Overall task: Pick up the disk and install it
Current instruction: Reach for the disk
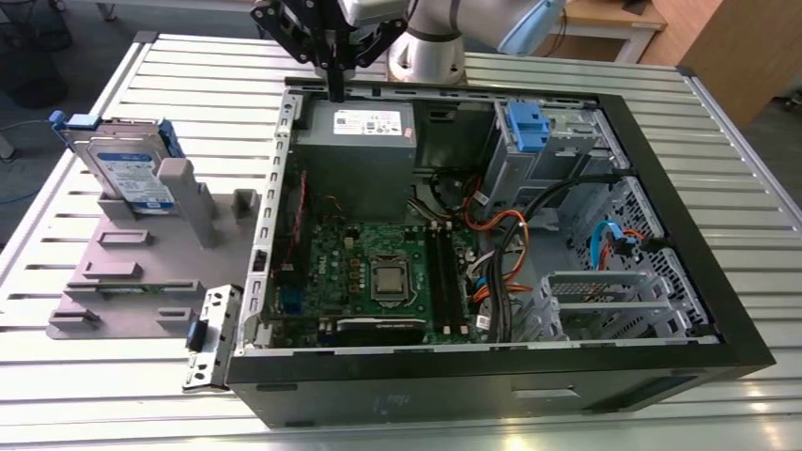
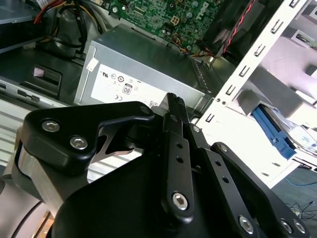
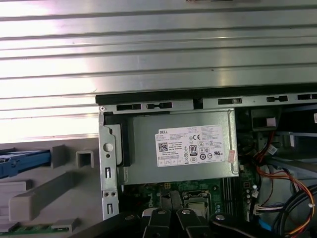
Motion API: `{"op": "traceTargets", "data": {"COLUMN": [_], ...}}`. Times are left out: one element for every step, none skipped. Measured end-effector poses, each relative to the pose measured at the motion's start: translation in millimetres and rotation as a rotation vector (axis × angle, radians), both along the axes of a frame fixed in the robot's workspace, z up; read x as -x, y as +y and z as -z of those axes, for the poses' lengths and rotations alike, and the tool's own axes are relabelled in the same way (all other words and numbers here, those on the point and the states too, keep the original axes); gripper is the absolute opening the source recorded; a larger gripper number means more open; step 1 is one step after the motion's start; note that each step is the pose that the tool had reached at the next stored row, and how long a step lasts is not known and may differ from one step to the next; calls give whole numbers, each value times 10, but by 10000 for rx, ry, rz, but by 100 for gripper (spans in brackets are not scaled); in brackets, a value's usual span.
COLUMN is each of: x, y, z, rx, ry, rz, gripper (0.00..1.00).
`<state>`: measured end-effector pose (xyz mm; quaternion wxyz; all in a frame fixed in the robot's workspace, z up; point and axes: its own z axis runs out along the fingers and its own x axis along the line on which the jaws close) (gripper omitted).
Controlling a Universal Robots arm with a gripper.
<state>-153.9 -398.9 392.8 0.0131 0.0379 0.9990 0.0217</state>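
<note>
The disk point(image 1: 130, 176), a silver hard drive with a blue-and-white label and blue rails, stands on edge in a grey fixture point(image 1: 138, 272) on the exterior view's left, outside the computer case. Its blue rail also shows in the second wrist view point(image 2: 278, 135) and in the first wrist view point(image 3: 22, 163). My gripper point(image 1: 336, 91) hangs over the far wall of the case, just above the power supply, well away from the disk. Its black fingers point(image 2: 173, 106) are pressed together, shut on nothing.
The open black computer case point(image 1: 501, 371) lies on a slatted metal table point(image 1: 163, 75). Inside it are the grey power supply point(image 1: 363, 141), the motherboard point(image 1: 376, 272), bundled cables point(image 1: 501, 235) and a blue latch with a metal cage point(image 1: 527, 127). A loose metal bracket point(image 1: 207, 338) rests by the case.
</note>
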Motion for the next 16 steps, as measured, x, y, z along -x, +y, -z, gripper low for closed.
{"op": "traceTargets", "data": {"x": [14, 29, 44, 58, 74, 89, 103, 116, 130, 142, 153, 163, 168, 168, 169, 171], "y": [0, 0, 0, 0, 0, 0, 0, 0, 0, 0, 0, 0, 0, 0, 0, 0], "z": [0, 1, 2, 2, 3, 3, 4, 5, 5, 5, 6, 6, 7, 7, 6, 6], "rx": [1, 1, 1, 0, 0, 0, 1, 0, 1, 1, 1, 0, 0, 0, 1, 0], "ry": [1, 1, 1, 1, 1, 1, 1, 1, 1, 1, 1, 1, 0, 0, 1, 1], "rz": [0, -1, -1, -2, -1, -1, -1, -1, 0, 0, 0, 0, 0, -1, -1, -1], "gripper": [11, 11, 11, 11, 11, 11, 11, 11, 11, 11, 11, 11, 11, 11, 11, 11]}}
